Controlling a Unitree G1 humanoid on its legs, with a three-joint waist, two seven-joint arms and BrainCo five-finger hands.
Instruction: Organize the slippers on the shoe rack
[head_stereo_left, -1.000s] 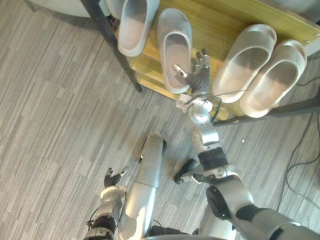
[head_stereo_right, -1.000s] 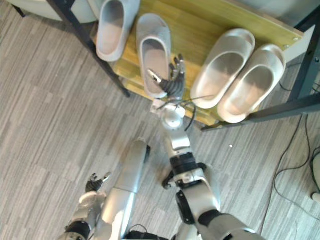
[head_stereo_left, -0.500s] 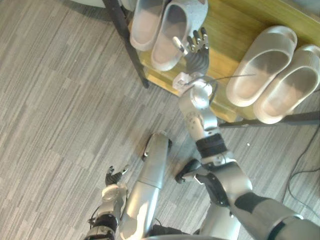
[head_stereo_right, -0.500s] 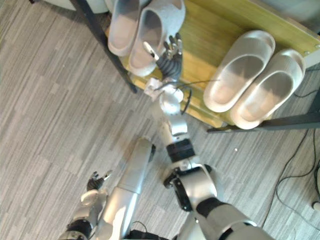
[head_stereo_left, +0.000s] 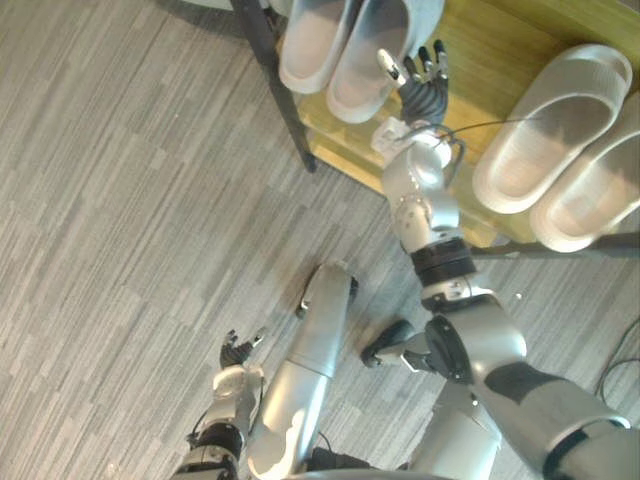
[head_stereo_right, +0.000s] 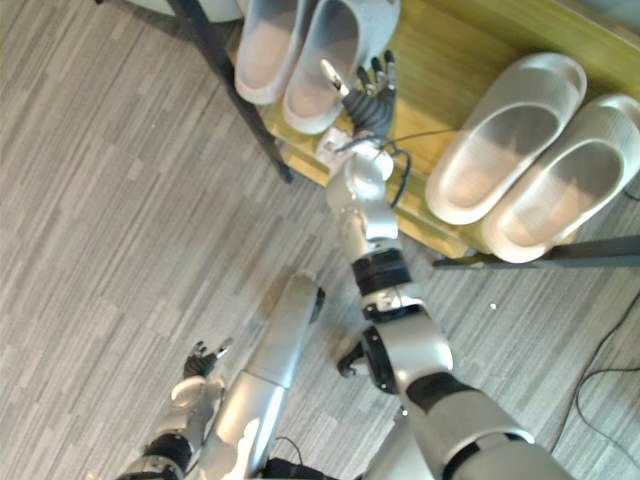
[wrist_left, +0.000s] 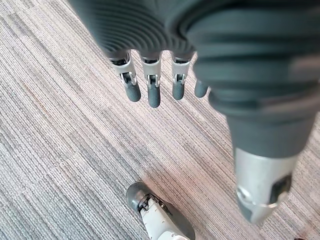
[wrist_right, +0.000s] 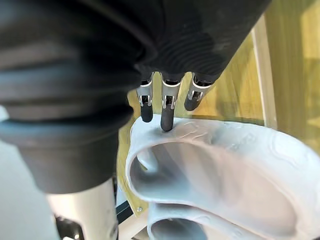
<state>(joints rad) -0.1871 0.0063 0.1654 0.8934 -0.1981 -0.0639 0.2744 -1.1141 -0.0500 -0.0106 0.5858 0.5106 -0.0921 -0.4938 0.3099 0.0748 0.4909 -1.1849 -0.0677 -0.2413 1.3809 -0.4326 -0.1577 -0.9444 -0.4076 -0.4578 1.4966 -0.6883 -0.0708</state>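
Observation:
Two grey slippers (head_stereo_left: 310, 45) (head_stereo_left: 372, 55) lie side by side, touching, at the left end of the wooden shelf (head_stereo_left: 480, 40). My right hand (head_stereo_left: 422, 88) is open, reaching over the shelf's front edge. Its straight fingers rest against the right side of the right grey slipper, and its thumb lies over that slipper's middle. In the right wrist view the fingertips (wrist_right: 167, 114) touch the grey slipper's rim (wrist_right: 210, 145). A beige pair (head_stereo_left: 550, 125) (head_stereo_left: 595, 190) sits at the shelf's right end. My left hand (head_stereo_left: 240, 352) hangs low over the floor, open and holding nothing (wrist_left: 153, 90).
A black rack leg (head_stereo_left: 280, 100) runs down the shelf's left front corner, beside the grey pair. Bare wood shows between the grey pair and the beige pair. Grey striped carpet (head_stereo_left: 130, 220) covers the floor in front of the rack.
My right hand has pushed the right grey slipper to the left until it touches the other grey slipper, and has stayed against it. The camera has shifted too. The left hand has stayed low.

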